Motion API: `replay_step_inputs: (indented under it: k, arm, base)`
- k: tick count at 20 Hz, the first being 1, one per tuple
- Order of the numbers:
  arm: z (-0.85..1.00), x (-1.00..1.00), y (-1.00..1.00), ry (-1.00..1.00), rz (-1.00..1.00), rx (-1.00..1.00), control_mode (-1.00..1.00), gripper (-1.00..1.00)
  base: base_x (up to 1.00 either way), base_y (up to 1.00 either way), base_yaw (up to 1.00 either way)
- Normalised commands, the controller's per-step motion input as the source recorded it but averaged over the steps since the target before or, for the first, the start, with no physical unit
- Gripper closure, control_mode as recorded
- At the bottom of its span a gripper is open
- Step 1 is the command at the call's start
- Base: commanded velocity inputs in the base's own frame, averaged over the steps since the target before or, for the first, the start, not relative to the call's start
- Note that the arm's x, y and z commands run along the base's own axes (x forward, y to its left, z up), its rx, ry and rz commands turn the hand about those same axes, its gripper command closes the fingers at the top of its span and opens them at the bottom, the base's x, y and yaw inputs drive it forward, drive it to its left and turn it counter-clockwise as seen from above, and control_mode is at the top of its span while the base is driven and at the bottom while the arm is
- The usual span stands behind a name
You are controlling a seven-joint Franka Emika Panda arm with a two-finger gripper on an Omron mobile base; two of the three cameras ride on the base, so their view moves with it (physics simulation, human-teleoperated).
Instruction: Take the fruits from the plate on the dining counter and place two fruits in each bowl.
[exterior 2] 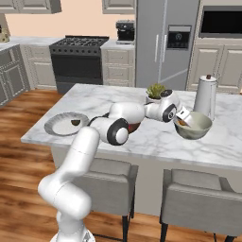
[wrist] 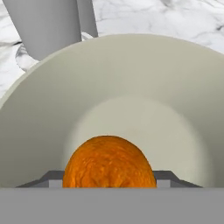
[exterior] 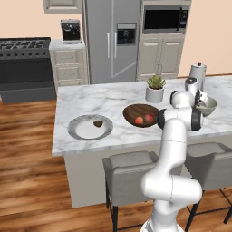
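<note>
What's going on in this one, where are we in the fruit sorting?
The arm is reaching over the pale grey-green bowl with its tool shut on the orange fruit, held just above the bowl's cream inside. Two fruits already sit in the dark brown bowl: the reddish-brown one and the red-pink one. The dark olive-green fruit is still on the plate on the dining counter.
</note>
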Motion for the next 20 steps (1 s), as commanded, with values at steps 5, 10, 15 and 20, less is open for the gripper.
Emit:
replay_step_inputs:
  k: [5, 10, 15, 20]
  arm:
    - [-0.07, 0.0, 0.0, 0.04, 0.0, 0.0, -1.0, 1.0]
    - [0.0, 0.0, 0.0, 0.0, 0.0, 0.0, -1.0, -1.0]
    - [0.0, 0.0, 0.0, 0.0, 0.0, 0.0, -1.0, -1.0]
    - [0.0, 0.0, 0.0, 0.0, 0.0, 0.0, -1.0, -1.0]
  base:
    - [0.0, 0.0, 0.0]
    - [0.0, 0.0, 0.0]
    - [0.0, 0.0, 0.0]
    - [0.0, 0.0, 0.0]
